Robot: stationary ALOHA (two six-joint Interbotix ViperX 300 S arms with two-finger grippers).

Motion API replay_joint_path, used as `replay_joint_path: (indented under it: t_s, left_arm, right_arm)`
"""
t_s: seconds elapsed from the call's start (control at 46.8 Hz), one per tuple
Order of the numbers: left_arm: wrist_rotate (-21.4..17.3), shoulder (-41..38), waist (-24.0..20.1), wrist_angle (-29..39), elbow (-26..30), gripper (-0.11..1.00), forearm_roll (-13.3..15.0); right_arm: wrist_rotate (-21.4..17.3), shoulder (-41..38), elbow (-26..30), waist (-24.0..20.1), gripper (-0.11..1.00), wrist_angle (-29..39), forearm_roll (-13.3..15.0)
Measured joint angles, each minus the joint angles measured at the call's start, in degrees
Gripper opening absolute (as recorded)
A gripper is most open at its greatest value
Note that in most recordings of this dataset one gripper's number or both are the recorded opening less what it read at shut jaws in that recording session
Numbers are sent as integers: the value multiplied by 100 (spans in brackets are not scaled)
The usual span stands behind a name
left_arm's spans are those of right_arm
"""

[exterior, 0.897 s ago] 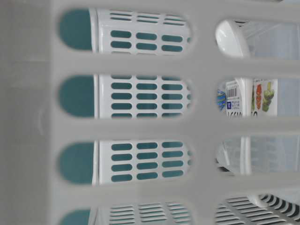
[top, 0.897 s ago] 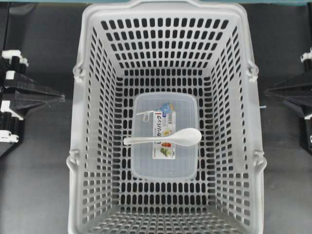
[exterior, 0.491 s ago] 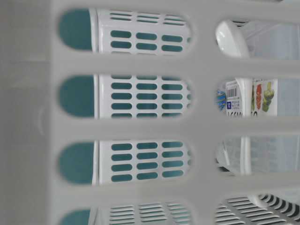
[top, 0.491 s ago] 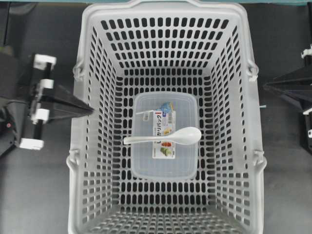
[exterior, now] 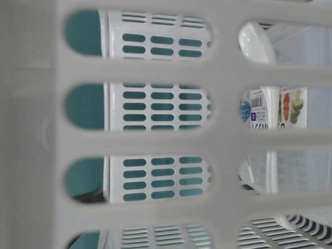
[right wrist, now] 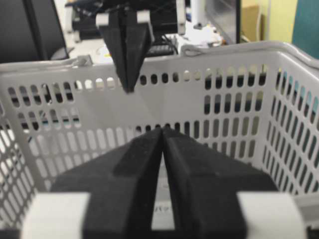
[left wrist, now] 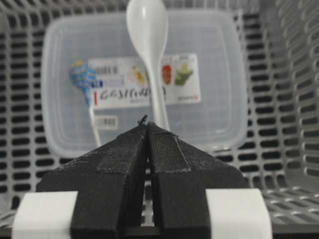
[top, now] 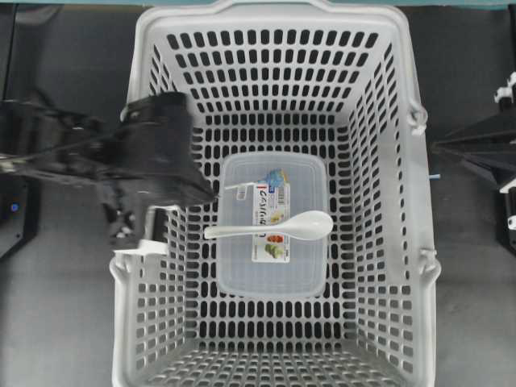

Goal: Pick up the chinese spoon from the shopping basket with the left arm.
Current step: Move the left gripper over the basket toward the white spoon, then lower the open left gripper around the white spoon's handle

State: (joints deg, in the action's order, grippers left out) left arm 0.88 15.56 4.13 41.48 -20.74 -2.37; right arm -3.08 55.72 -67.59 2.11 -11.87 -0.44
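Just ahead of your left pincer [left wrist: 147, 124], past its closed tips, lies the chinese spoon [left wrist: 148, 45]: its flat handle runs straight away from the fingertips and its oval bowl sits at the far end. You have the left jaws pressed together with nothing between them; the two black fingers [left wrist: 117, 169] meet in a thin seam and hold no object. The spoon rests across the lid of a clear plastic box [left wrist: 219, 64] with a colourful label, and that box sits on the slotted floor of the shopping basket [top: 129, 322].

Seen from above, your left arm [top: 149, 161] reaches over the basket's left rim, with the pincer tip [top: 211, 193] inside the basket, near the handle end of the spoon [top: 270, 228] and apart from it. The spoon lies crosswise on the box [top: 274, 274], handle toward your left pincer and bowl on the far side from it.

Your right pincer [right wrist: 162, 130] is also closed and empty, its fingers meeting in a narrow seam. It sits outside the basket's right wall [right wrist: 239, 99], well apart from the spoon, pointing at the basket. From its camera you can see the left pincer [right wrist: 129, 89] opposite, hanging point-down over the far rim.

Through the slots of the near wall in the table-level view, you can make out the spoon's bowl [exterior: 255, 42] and part of the box label [exterior: 293, 106].
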Motion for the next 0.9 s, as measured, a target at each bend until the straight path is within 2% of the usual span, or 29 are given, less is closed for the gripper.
replay_joint_path:
  t_s: [0.085,0.256,0.321,0.385,0.641,0.684,0.748,0.833,0.897]
  left_arm:
    - [9,-316,0,97,237,0,0]
    - [18,-703,18,114,404,0,0]
    - [70,-791,26,114,457,1,0]
    - [70,-870,26,114,519,5,0]
    - [114,-1468,35,413,817,77,0]
    - [114,-1591,35,431,896,85,0]
    - [88,-1811,44,413,1002,87,0]
    - [62,-2065,44,378,1028,80,0]
    - [62,-2215,53,360,1037,79,0]
  right_arm:
    - [0,0,0,0,24,0,0]
    - [0,0,0,0,62,0,0]
    - [0,0,0,0,69,0,0]
    - [0,0,0,0,71,0,0]
    - [44,0,-9,0,70,0,0]
    - [53,0,-9,0,70,0,0]
    - [44,-9,0,0,70,0,0]
    - [53,-9,-9,0,70,0,0]
    - [53,-9,0,0,70,0,9]
